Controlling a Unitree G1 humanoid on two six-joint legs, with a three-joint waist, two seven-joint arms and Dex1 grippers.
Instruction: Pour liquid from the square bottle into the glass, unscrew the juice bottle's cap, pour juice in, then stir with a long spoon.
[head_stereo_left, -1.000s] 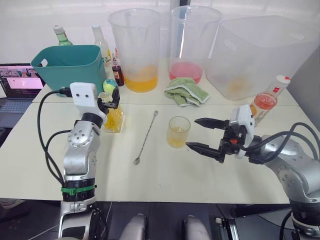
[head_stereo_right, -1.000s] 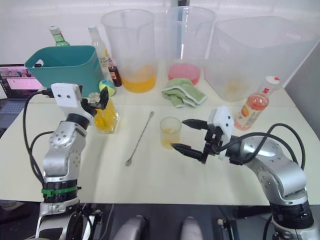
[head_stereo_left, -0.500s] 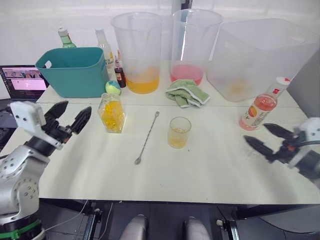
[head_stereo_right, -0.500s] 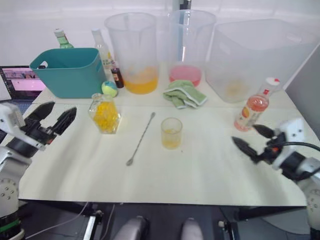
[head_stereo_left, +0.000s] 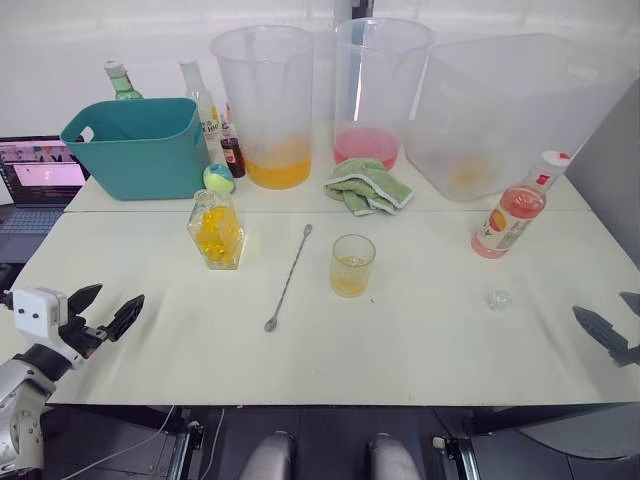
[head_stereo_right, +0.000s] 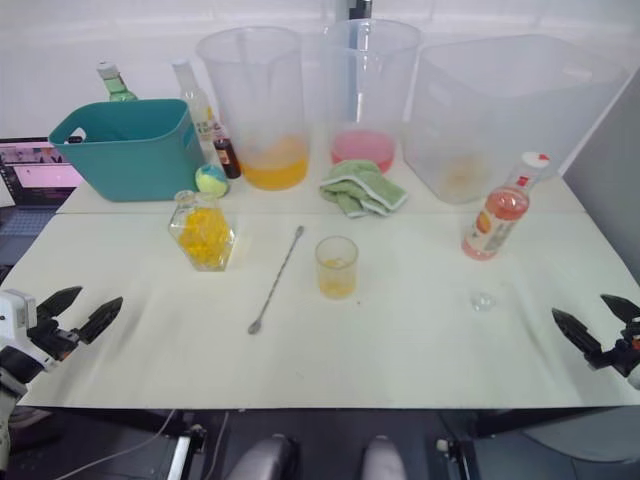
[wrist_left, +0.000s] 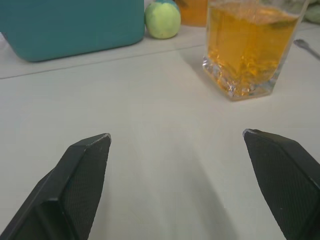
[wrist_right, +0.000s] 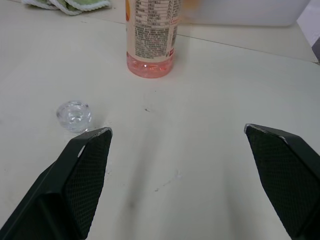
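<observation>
Both arms had been drawn back to the desk's (head_stereo_left: 420, 350) near corners since 1 second earlier. The left pincer (head_stereo_left: 104, 312) and right pincer (head_stereo_right: 598, 328) were spread wide, empty. The juice bottle (head_stereo_left: 505, 218), capped, stood at far right, well apart from the glass (head_stereo_left: 351, 265); its body should be steadied while the cap (head_stereo_left: 555, 158) is twisted.

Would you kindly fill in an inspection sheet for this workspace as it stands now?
Surface: pale table, small clear stopper lying loose.
Job's things: square bottle, long spoon, glass holding yellow liquid, juice bottle capped, upright.
Clutter: teal bin, green cloth, three large clear tubs, ball, back bottles.
Grippers: left tool and right tool open, empty.
Cables: seen below the table's near edge.
Surroundings: laptop, white wall.
</observation>
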